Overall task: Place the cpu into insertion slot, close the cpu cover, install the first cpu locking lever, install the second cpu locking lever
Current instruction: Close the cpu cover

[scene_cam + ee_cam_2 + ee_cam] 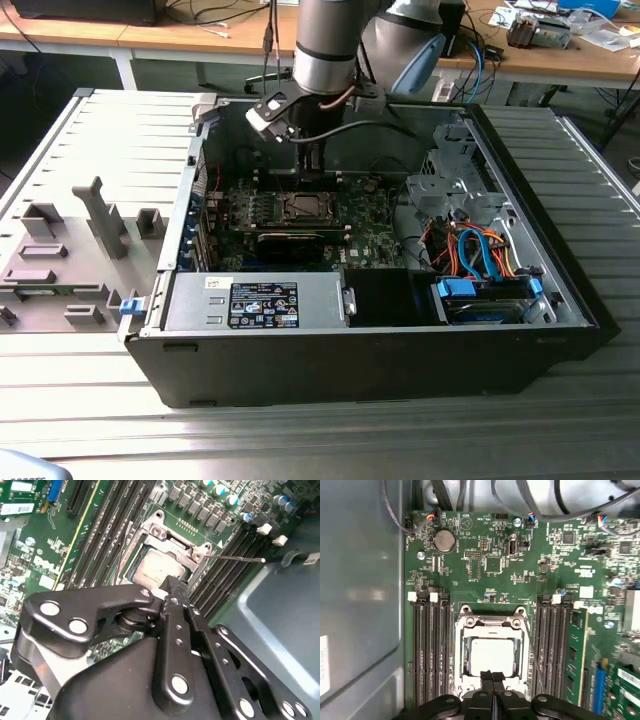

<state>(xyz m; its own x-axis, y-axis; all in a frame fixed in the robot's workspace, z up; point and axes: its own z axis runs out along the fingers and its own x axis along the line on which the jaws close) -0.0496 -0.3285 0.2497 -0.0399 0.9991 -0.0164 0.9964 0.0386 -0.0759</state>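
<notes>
Ribbed grey metal table (300, 440), open black computer case (400, 370) mid-frame in the exterior view; gripper (492, 676) tips pinch together at the thin silvery cpu cover (492, 624), and the flat square cpu (492, 655) sits in the insertion slot (466, 660).

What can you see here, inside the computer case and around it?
computer case: one, black, open, on the metal table.
circuit board: one, green, on the case floor.
cpu: one, silvery, in the socket mid-board.
cpu cover: one, silvery frame, around the cpu's edges.
memory slots: two banks, black, either side of the socket.
coin battery: one, silver, on the board.
power supply: one, grey, inside the case.
cables: several, blue and orange, exterior view's right.
parts tray: one, grey, beside the case, exterior view's left.
arm: one, grey, reaching into the case.
gripper: one, black, shut, at the socket's edge.
</notes>
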